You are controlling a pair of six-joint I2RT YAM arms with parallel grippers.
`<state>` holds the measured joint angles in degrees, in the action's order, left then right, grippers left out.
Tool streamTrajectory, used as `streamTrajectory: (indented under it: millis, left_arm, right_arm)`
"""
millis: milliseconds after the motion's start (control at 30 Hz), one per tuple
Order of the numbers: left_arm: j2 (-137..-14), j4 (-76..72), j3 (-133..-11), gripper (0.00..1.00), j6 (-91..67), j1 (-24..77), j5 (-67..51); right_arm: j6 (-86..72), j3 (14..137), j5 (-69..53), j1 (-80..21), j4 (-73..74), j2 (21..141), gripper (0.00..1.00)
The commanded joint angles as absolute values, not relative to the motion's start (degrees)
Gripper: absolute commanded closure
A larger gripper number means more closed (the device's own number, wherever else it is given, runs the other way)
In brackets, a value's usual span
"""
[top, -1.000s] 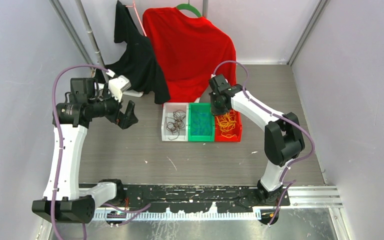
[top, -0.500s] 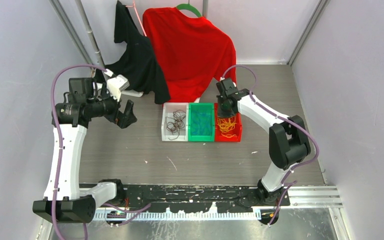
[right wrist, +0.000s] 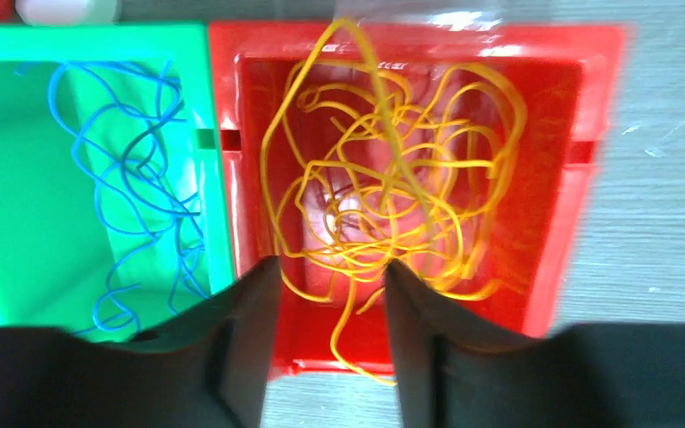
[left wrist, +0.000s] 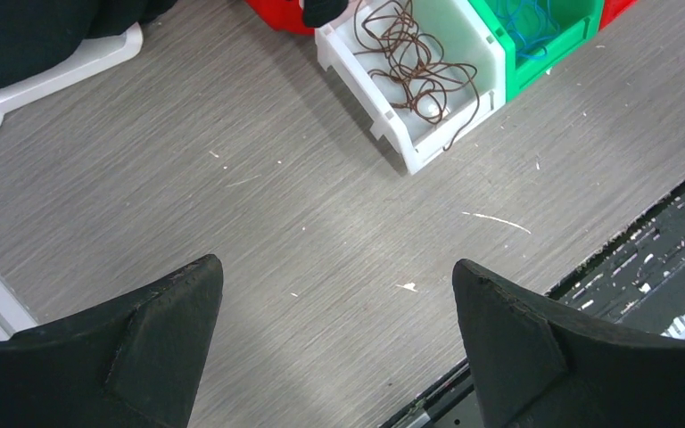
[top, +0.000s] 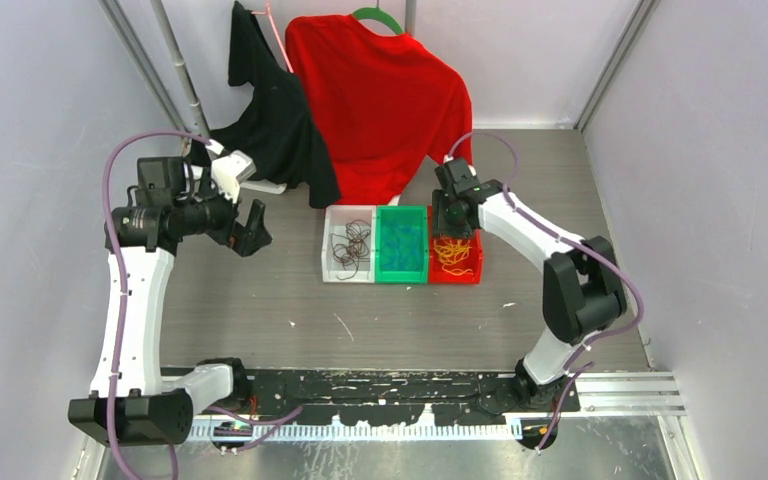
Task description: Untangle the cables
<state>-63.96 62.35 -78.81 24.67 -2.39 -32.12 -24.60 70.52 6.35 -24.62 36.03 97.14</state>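
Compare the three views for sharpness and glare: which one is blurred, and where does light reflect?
Right wrist: blurred throughout, the red bin's edges smeared, with a pale glare patch on its floor beneath the orange-yellow cables. Left wrist: sharp, the table's grain crisp. Top external: sharp and evenly lit.

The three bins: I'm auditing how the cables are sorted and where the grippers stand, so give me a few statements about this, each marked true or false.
1. The orange-yellow cables lie in the red bin. True.
2. The blue cables lie in the white bin. False: they lie in the green bin.
3. The dark brown cables lie in the white bin. True.
4. The left gripper is shut on a cable. False: it is open above the table and holds nothing.
5. The right gripper is over the red bin with its fingers parted. True.
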Motion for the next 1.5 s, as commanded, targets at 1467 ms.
streamTrajectory:
  millis: [1467]
  left_arm:
    - [-88.24,-65.21,-14.07,0.00,-2.81,-6.72,-20.37]
  right_arm:
    - [-2.51,11.26,32.26,-9.54,-76.38,92.49,0.00]
